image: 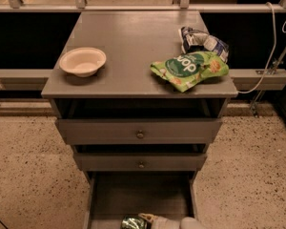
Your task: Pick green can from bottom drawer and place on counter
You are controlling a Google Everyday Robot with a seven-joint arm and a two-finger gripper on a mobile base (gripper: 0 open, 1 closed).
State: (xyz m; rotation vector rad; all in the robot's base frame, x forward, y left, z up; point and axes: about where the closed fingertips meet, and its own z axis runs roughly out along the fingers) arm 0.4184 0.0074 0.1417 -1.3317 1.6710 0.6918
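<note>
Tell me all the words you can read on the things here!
"pop": big white letters on the green snack bag lying on the counter.
Blue and white bag behind it: has print, too blurred to read.
Green can in the bottom drawer, next to the hand at the picture's bottom edge: nothing readable.
Bowl: no writing.

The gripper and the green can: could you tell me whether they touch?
Cannot tell. The camera view shows the gripper right beside the green can in the bottom drawer, at the picture's lower edge, with neither gap nor contact plain.
</note>
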